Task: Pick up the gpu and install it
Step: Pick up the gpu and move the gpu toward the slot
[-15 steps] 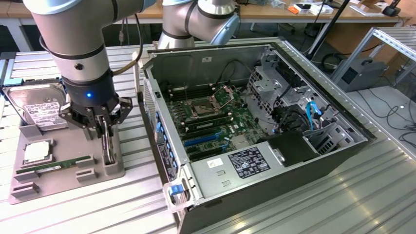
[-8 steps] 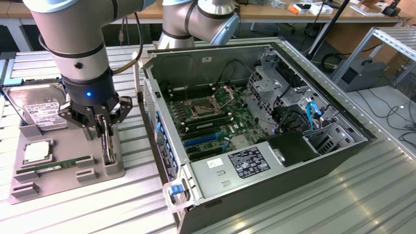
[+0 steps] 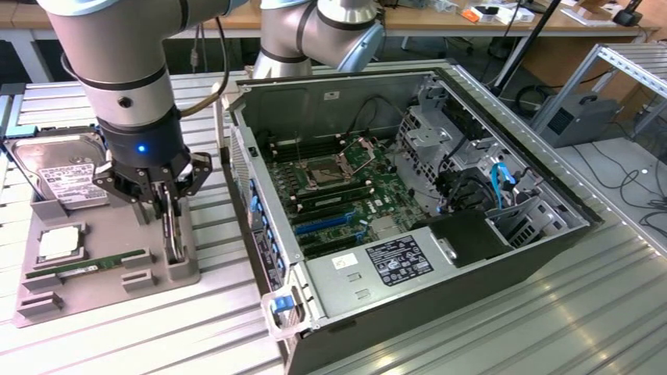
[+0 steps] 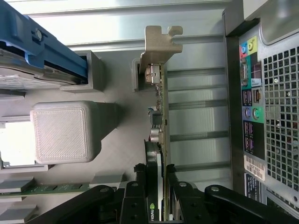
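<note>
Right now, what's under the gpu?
A grey holder tray. The gpu stands on edge in its slot, held by the jaws; the slot walls cover its bottom edge.

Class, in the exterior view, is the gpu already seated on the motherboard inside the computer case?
No: the gpu stands on edge in the grey tray, outside the computer case.
</note>
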Controlling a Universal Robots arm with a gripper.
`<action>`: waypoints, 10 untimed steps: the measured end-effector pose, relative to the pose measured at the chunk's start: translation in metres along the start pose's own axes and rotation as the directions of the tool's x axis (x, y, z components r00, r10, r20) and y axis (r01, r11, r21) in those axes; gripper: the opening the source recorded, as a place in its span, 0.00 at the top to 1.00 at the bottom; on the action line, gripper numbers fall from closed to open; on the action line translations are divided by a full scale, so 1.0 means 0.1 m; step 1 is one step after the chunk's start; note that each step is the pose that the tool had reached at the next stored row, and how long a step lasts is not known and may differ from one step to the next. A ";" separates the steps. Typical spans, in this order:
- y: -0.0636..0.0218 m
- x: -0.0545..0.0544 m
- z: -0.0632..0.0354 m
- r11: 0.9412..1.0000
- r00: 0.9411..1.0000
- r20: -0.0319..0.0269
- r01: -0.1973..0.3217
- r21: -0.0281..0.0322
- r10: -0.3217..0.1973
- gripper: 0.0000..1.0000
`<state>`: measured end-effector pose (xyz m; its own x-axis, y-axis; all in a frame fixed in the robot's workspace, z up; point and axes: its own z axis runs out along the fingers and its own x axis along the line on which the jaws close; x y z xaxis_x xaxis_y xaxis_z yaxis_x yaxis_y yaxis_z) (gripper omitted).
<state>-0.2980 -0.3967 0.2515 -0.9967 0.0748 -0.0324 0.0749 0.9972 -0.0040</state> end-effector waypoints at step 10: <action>0.000 0.00 -0.024 1.000 1.000 0.000 0.000 0.000 0.000 0.73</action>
<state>-0.2980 -0.3967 0.2539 -0.9967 0.0748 -0.0325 0.0749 0.9972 -0.0036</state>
